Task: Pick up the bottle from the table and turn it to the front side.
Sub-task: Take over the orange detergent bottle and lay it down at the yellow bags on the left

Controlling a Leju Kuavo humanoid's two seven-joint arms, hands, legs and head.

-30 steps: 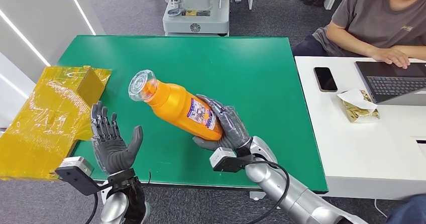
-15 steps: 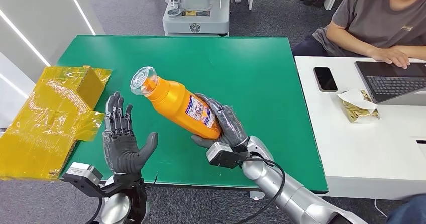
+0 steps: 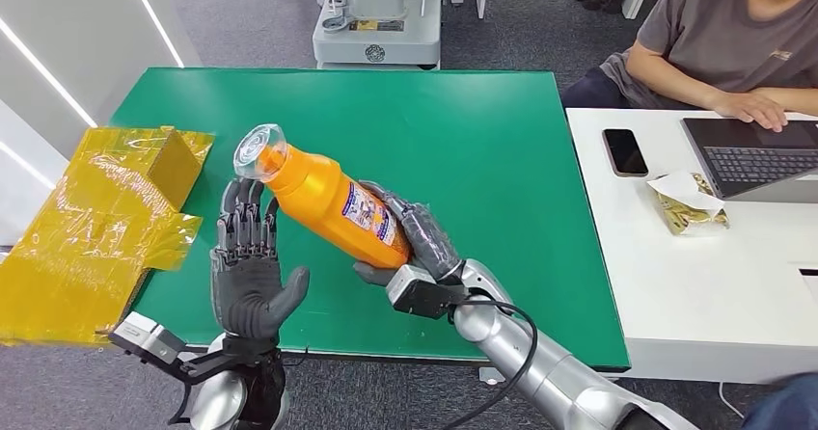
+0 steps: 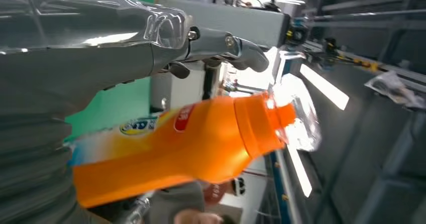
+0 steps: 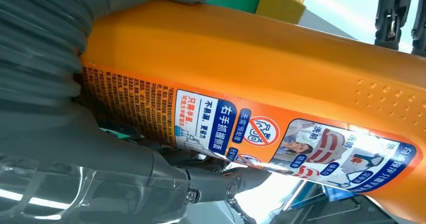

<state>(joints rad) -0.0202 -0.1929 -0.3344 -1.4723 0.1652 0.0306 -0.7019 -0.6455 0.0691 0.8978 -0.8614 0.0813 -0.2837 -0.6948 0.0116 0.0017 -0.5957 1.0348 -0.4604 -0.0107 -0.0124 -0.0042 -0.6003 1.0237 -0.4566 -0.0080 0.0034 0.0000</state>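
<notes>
So the orange bottle [image 3: 333, 206] is up off the green bench [image 3: 502, 150], tilted, with its clear cap [image 3: 259, 150] pointing up and away to the robot's left and its base low toward the right. The printed label [image 3: 371, 221] faces up at the head camera, and the right wrist view shows it close: warning icons and small text. The right hand [image 3: 420, 247] has it by the lower body, fingers [image 3: 424, 229] wrapped over the label end and thumb underneath, so a solid grip. The left hand [image 3: 249, 266] is raised just beside the neck end, palm open, fingers [image 3: 243, 220] spread and upright with nothing in them; can't tell if the tips touch the bottle. Yellow wrapped boxes [image 3: 101, 223] sit at the bench's left edge. A person [image 3: 733, 44] works on a laptop [image 3: 757, 155] at the white bench [image 3: 695, 285] alongside, with a phone [image 3: 625, 151] and a snack bag [image 3: 690, 203] there.
</notes>
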